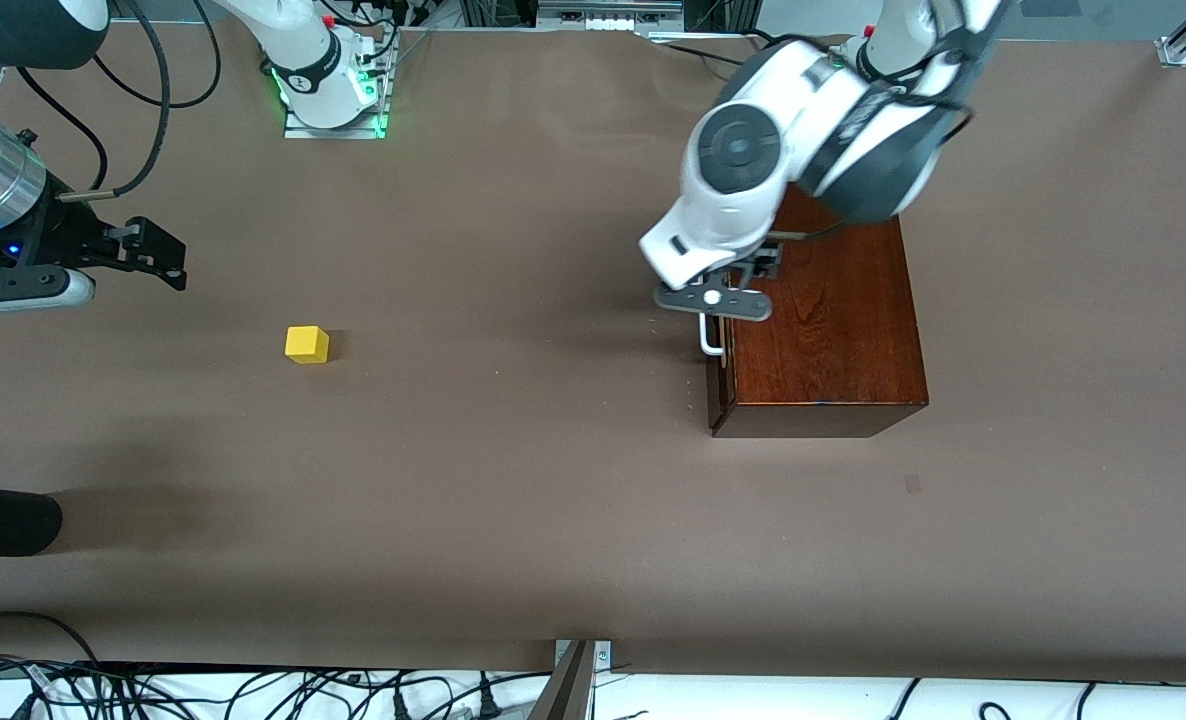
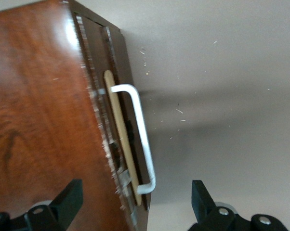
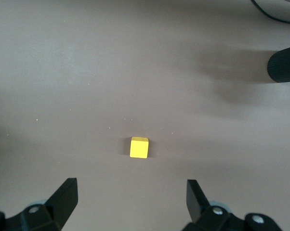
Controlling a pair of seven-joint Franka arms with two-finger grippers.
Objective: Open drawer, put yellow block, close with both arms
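On a brown-covered table [image 1: 513, 500], the right gripper [image 1: 153, 255] hangs in the air toward the right arm's end, its two black fingers [image 3: 63, 197] spread wide with nothing between them. In its wrist view the yellow block [image 3: 139, 147] lies on the bare cover between the splayed fingertips but well clear of both, untouched. A dark cylindrical object [image 1: 3, 520] pokes in at the table's edge, nearer the front camera than the block. The yellow block [image 1: 307, 344] itself sits alone, well apart from the dark reddish-brown wooden box [image 1: 833, 340] toward the left arm's end. There the left gripper [image 1: 718, 300] is poised over the box's front edge, directly above the white bar handle [image 1: 710, 338]. The left wrist view shows its jaws wide open, one finger [image 2: 68, 199] over the glossy box top [image 2: 44, 134] and the other over the table cover, so that the white bar handle [image 2: 138, 137] lies between them without being touched. The drawer [image 2: 117, 144] appears shut, its front nearly flush with the box, a pale strip showing beneath the handle.
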